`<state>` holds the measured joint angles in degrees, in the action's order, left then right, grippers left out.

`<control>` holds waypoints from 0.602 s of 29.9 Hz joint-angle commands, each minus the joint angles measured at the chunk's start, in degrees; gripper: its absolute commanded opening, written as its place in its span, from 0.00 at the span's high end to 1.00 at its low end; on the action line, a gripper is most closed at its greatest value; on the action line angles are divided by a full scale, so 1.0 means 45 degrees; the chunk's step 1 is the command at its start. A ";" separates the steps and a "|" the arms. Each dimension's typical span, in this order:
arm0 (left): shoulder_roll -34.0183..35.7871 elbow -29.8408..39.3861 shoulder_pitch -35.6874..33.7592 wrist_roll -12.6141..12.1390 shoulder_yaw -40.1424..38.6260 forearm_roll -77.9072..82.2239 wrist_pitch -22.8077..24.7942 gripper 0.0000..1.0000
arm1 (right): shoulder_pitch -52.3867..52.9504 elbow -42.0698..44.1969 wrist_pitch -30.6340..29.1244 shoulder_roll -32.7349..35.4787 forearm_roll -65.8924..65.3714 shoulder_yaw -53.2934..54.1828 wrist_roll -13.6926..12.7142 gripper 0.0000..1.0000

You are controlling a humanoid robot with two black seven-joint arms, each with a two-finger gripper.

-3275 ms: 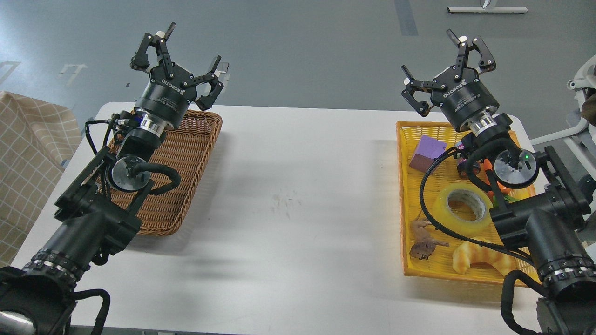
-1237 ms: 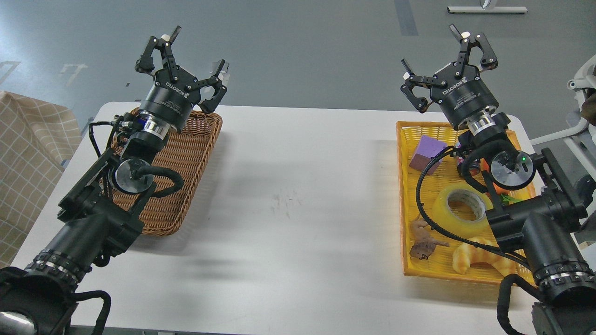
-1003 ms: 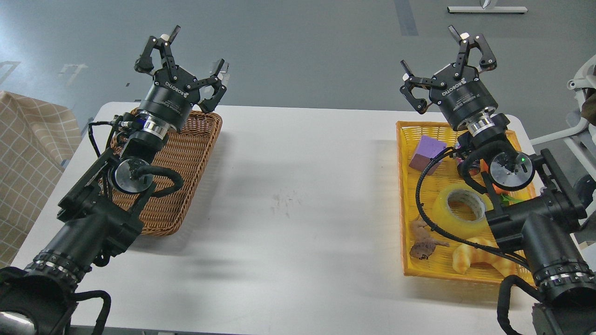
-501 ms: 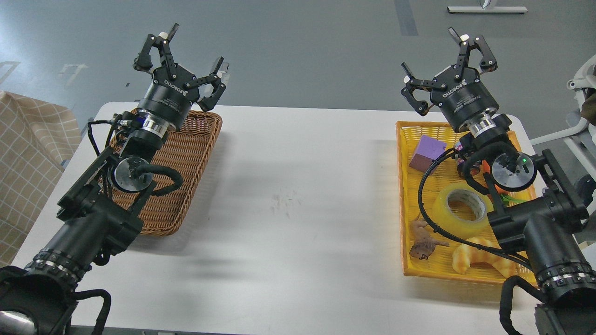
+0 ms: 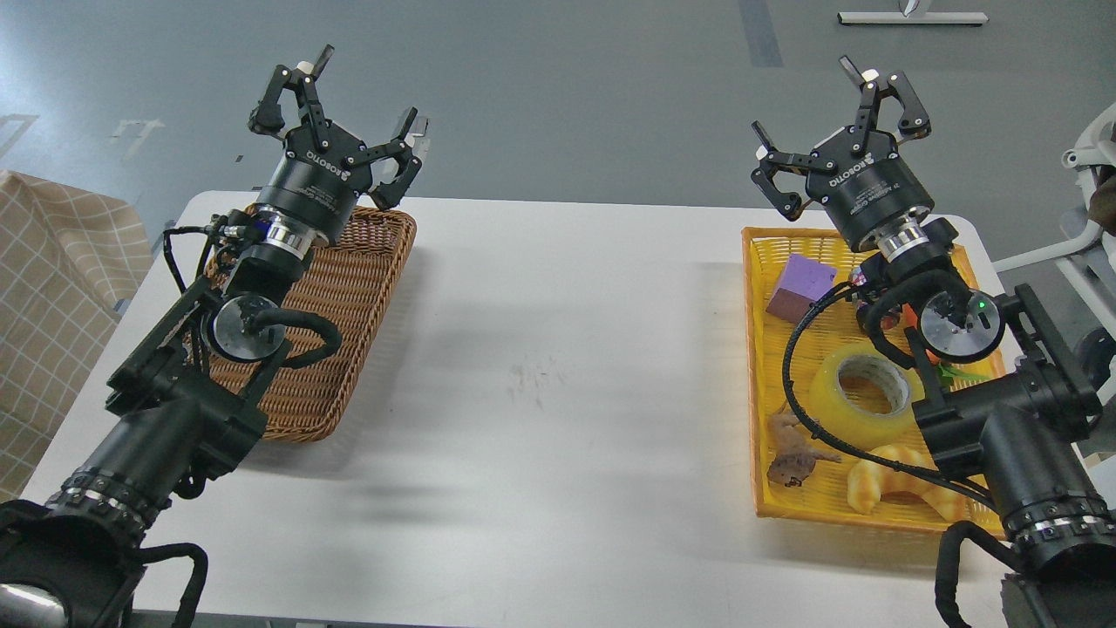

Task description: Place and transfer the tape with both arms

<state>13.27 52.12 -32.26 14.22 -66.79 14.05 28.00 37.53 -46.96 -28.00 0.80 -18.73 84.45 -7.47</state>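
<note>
The tape, a translucent yellow roll with a grey-white core, lies flat in the yellow basket on the right, partly behind my right arm's cable. My right gripper is open and empty, raised above the basket's far end, well away from the tape. My left gripper is open and empty, raised above the far end of the brown wicker basket on the left.
The yellow basket also holds a purple block, a brown lizard toy, a yellow-tan croissant toy and orange and green items behind my right arm. A checked cloth lies off the table's left edge.
</note>
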 commanded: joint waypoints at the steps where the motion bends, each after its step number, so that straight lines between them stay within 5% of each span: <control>1: -0.0001 0.0000 0.0002 0.0004 -0.0022 -0.0036 0.0000 0.02 | 0.0000 -0.0053 0.0000 0.0017 -0.0018 0.0002 0.0001 0.00; 18: -0.0001 0.0000 0.0041 0.0004 -0.0061 -0.0075 0.0000 0.02 | 0.0059 -0.0053 0.0000 0.0037 -0.0076 -0.0037 0.0001 0.00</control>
<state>13.27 52.12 -32.08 14.24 -67.06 13.71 28.00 37.63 -47.20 -28.00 0.97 -18.90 84.38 -7.45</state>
